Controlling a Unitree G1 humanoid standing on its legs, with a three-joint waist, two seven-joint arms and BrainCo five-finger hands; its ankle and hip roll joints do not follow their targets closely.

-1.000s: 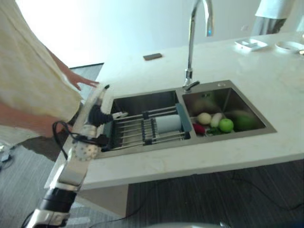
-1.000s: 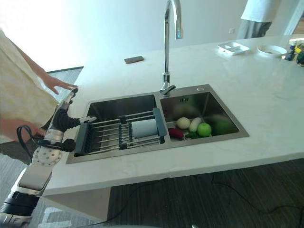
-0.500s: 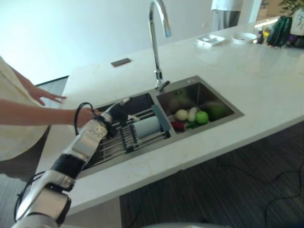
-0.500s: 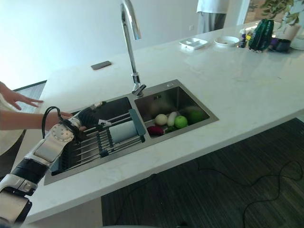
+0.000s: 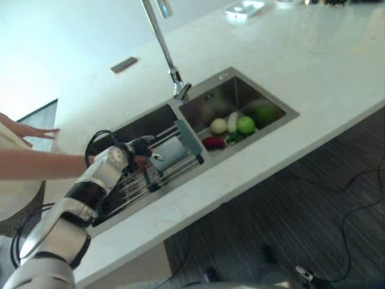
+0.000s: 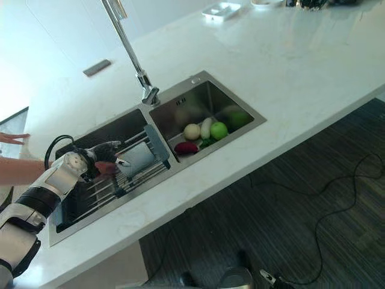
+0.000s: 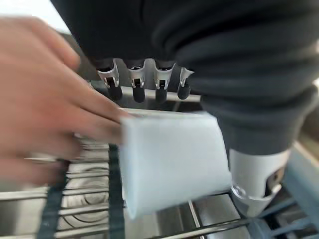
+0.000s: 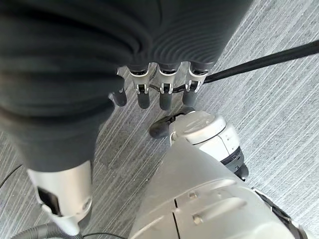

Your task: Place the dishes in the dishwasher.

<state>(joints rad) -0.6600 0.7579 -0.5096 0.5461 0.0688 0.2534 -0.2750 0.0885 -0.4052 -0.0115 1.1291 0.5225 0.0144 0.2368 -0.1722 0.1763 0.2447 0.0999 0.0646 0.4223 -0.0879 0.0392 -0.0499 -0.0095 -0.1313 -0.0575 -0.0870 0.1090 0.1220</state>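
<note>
A white cup [image 5: 172,150] lies on its side on the wire rack [image 5: 135,186] across the left basin of the sink [image 5: 198,99]. My left hand [image 5: 127,156] reaches over the rack and is right at the cup. In the left wrist view the cup [image 7: 172,162] lies between my straight fingers [image 7: 135,90] and my thumb [image 7: 255,177]. A person's hand [image 7: 45,109] touches the cup's other end. My right hand [image 8: 149,94] hangs with relaxed fingers above the grey floor.
The right basin holds a green apple [image 5: 245,124], a white onion [image 5: 218,125] and other vegetables. A tall faucet [image 5: 161,39] rises behind the sink. The person's arm [image 5: 36,165] stretches in from the left. A dark flat object [image 5: 124,64] lies on the white counter [image 5: 313,54].
The camera has swung and the whole picture has shifted. My left hand has moved from the counter's left edge over the rack to the cup. The person's hand has come to the cup.
</note>
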